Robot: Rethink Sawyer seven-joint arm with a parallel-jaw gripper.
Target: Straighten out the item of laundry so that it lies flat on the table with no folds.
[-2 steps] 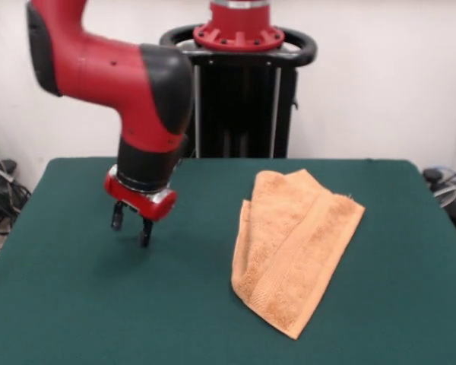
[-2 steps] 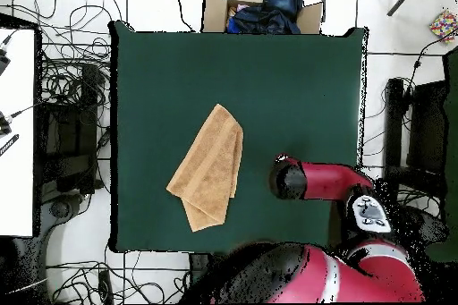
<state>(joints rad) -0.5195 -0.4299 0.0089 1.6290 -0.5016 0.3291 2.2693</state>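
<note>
In the front view, the gripper (image 1: 131, 225) is hanging at the left over bare table (image 1: 76, 304), its fingers (image 1: 117, 219) parted and grasping nothing, well apart from the work; this looks like a stand-off between moves rather than an approach. To its right, the towel (image 1: 292, 247) is lying folded over itself, a long narrow wedge set slantwise, with a band stripe running along its length. Overhead, the towel (image 2: 208, 169) is sitting near mid-table. The fold is remaining, so the task appears unfinished.
</note>
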